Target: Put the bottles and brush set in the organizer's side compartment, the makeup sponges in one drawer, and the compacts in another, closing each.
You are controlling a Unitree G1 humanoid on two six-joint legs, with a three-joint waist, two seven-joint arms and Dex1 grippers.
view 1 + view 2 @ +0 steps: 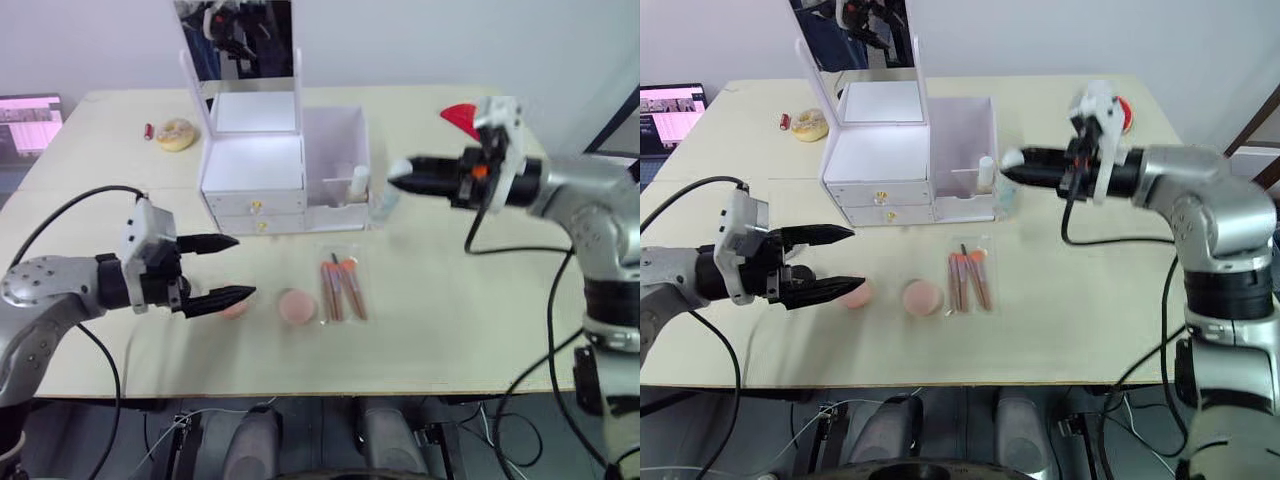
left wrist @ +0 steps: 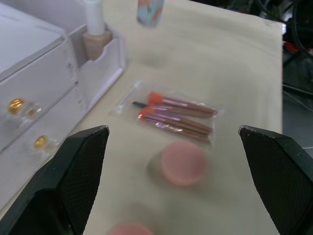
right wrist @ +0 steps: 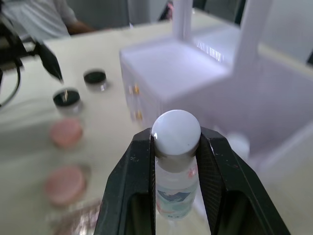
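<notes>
Now right gripper (image 3: 175, 147) pinching a clear white-capped bottle (image 3: 174, 188) by the neck, just beside the white organizer (image 1: 255, 165) and near its side compartment (image 1: 337, 150), with what looks like a foundation bottle (image 2: 95, 36) already standing inside. Left gripper (image 1: 226, 268) jaws spread wide, holding nothing, well above the table (image 1: 450, 320) by two pink makeup sponges (image 1: 296, 306). Bagged brush set (image 1: 342, 288) flat before the side compartment.
</notes>
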